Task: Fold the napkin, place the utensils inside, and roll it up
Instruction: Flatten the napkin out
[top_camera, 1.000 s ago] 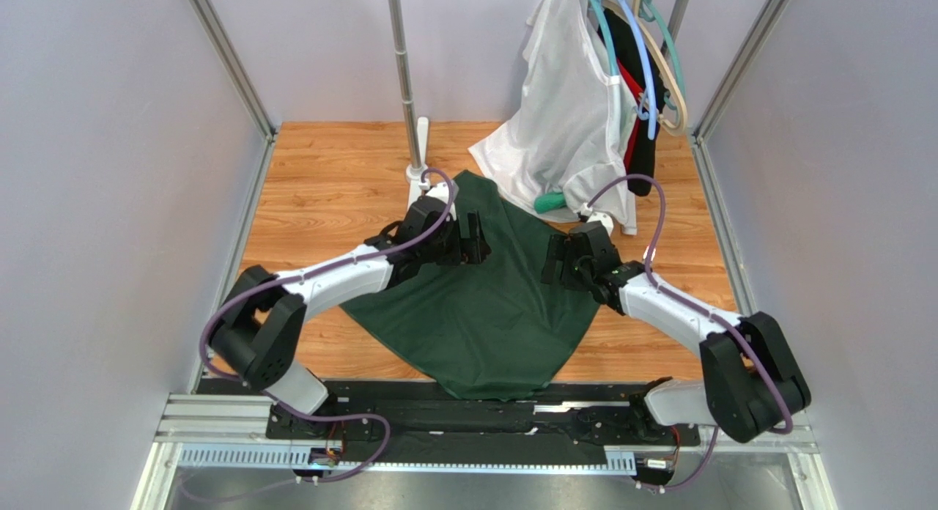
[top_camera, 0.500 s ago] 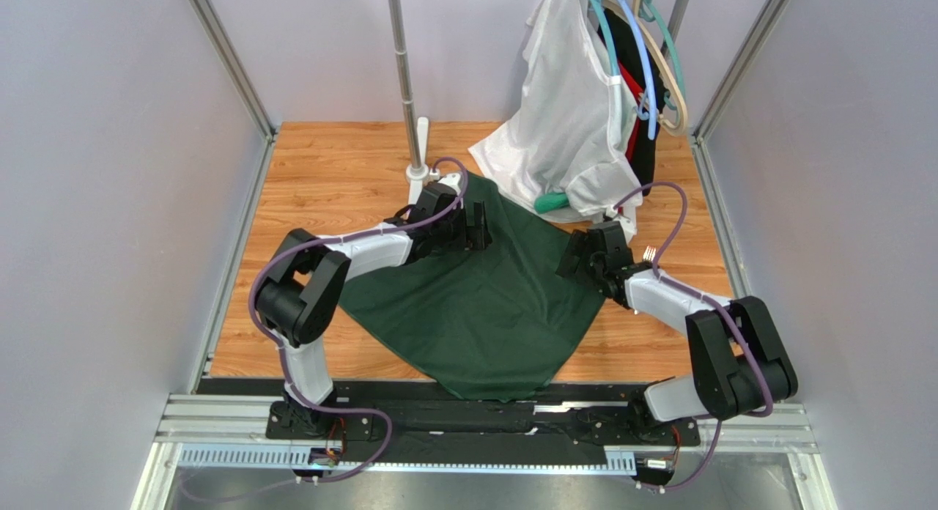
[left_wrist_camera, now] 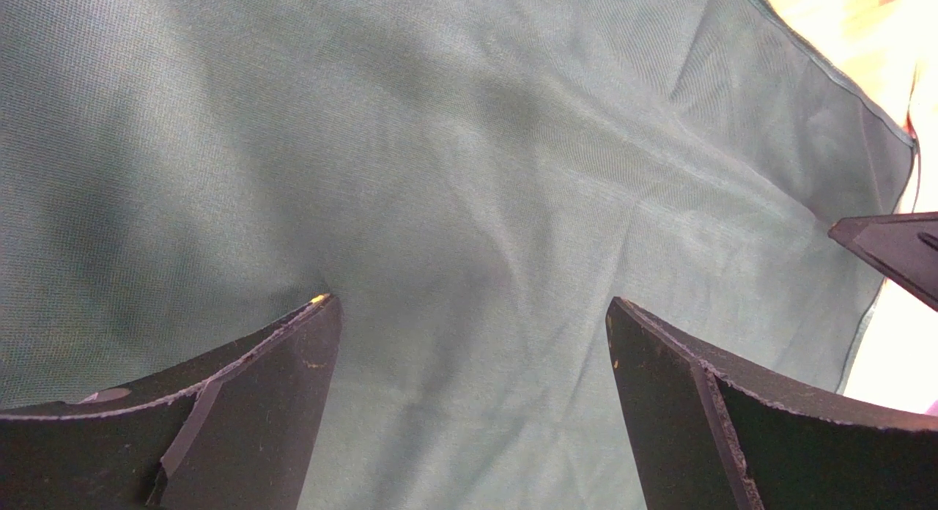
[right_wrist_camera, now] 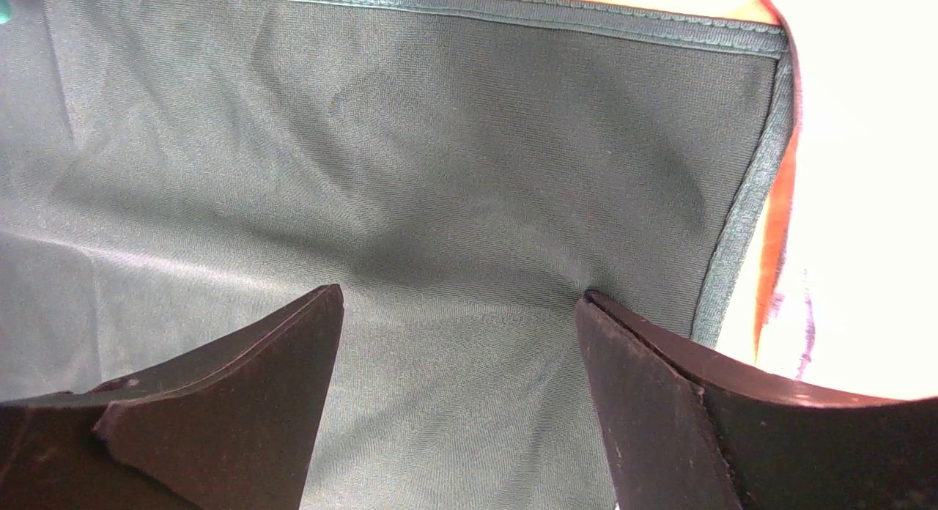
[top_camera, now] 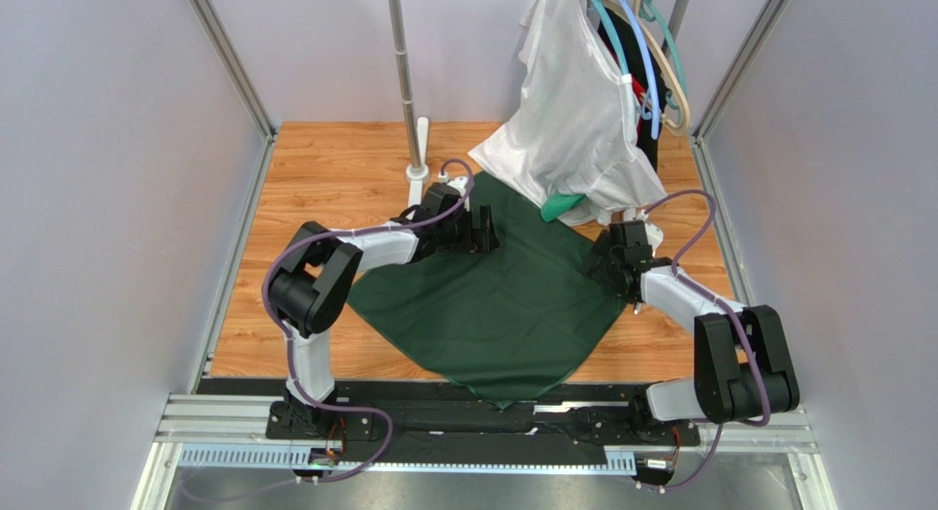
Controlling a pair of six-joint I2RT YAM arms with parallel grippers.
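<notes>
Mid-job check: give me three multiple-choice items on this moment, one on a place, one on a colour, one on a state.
1. Which part of the napkin is the right gripper at?
A. its near corner
B. its middle
C. its right corner

2. What colour is the napkin?
A. white
B. dark green
C. red

3. How do the left gripper and the right gripper stand?
A. both open
B. both shut
C. left shut, right open

Answers:
1 C: the right wrist view shows the hemmed corner just beyond its jaws.
2 B: every view shows dark green cloth.
3 A: each wrist view shows jaws wide apart with only flat cloth between them.
</notes>
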